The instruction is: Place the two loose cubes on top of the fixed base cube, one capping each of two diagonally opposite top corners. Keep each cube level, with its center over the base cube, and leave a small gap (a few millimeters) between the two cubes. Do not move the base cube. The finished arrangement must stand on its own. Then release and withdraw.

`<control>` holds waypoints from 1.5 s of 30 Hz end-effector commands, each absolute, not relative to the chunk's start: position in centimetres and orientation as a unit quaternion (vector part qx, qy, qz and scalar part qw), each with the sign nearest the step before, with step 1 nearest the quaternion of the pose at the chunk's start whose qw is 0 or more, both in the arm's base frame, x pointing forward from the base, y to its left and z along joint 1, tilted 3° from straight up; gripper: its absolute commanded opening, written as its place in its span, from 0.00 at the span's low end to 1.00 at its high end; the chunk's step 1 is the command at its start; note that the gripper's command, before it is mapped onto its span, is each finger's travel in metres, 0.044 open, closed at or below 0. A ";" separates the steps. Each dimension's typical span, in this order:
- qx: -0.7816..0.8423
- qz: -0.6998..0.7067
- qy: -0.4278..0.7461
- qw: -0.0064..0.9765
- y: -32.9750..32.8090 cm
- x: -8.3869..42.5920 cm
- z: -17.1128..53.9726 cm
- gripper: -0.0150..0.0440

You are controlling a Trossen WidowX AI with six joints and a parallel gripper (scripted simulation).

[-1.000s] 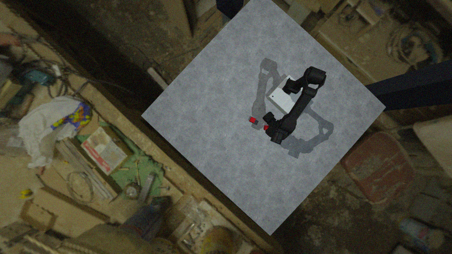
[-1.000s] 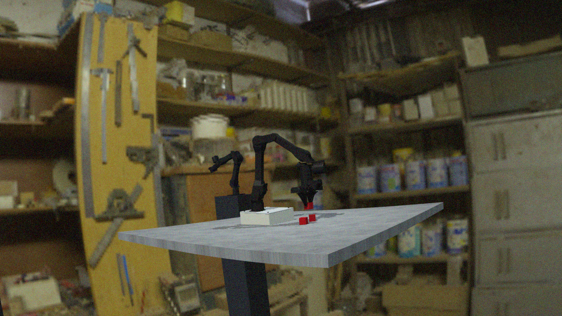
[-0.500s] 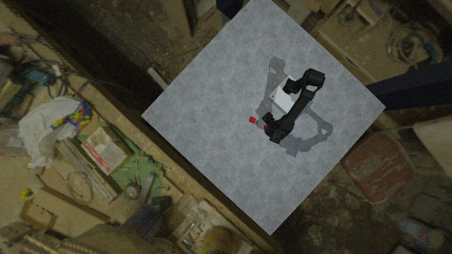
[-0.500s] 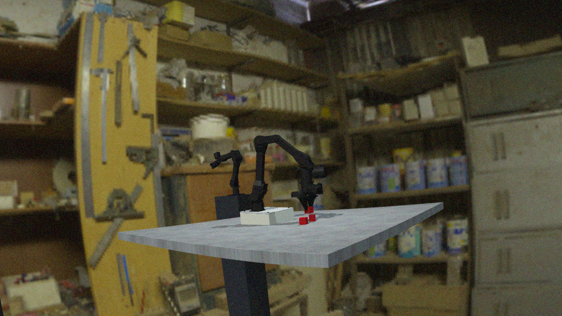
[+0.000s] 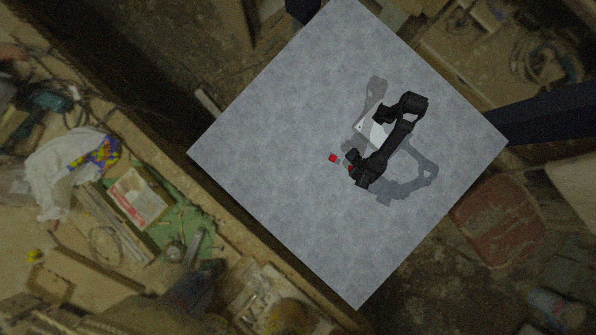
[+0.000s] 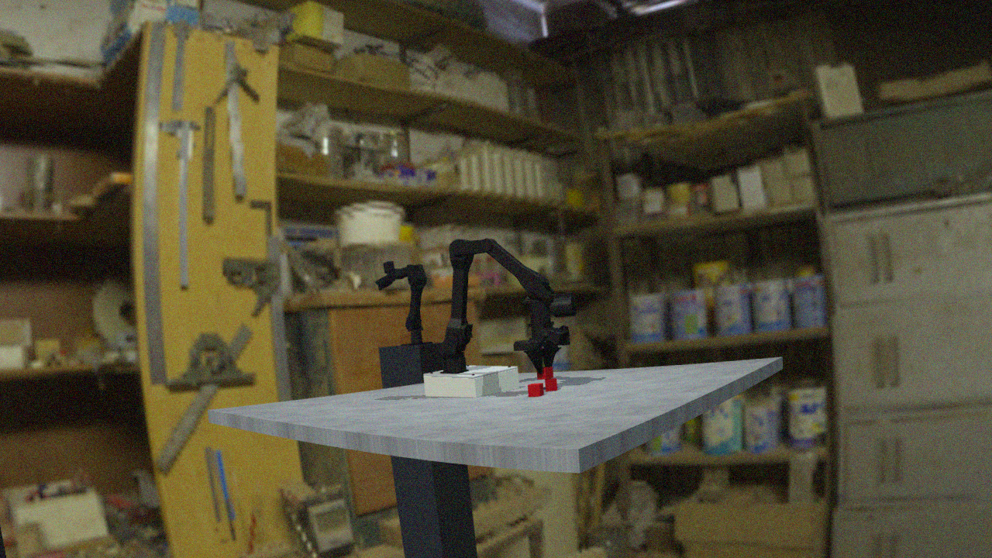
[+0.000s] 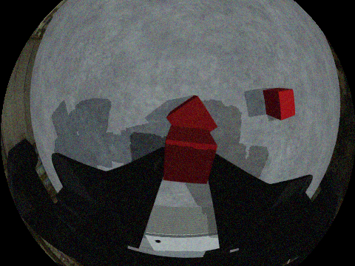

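My gripper [image 6: 546,370] [image 7: 188,155] is shut on a red loose cube [image 6: 549,373] [image 7: 189,164], one finger on each side. The red base cube [image 6: 551,385] [image 7: 193,112] is under and just beyond it, turned relative to it in the wrist view. The two are very close; I cannot tell if they touch. The other loose red cube [image 5: 333,157] [image 6: 535,390] [image 7: 286,103] sits on the table apart from them, to the right in the wrist view. In the top view the arm hides most of the held and base cubes; only a small red patch shows.
The grey table [image 5: 266,166] [image 6: 388,430] bears the arm's white mounting block [image 5: 377,134] [image 6: 450,385], close to the cubes. The arm's shadow falls around the cubes. A second dark arm [image 6: 416,298] stands on a post behind the table.
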State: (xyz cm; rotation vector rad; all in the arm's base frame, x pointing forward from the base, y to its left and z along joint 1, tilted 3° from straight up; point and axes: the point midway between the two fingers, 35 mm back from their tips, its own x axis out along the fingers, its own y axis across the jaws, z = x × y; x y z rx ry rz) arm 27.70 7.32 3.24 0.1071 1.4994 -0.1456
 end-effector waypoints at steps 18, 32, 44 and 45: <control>0.046 -0.066 0.679 0.729 7.3 27.8 3.2 0.60; 0.049 -0.066 0.680 0.728 7.4 27.5 6.0 0.60; 0.215 -0.223 0.644 0.699 2.9 29.9 8.2 0.70; 0.241 -0.247 0.636 0.691 2.2 30.2 8.6 0.70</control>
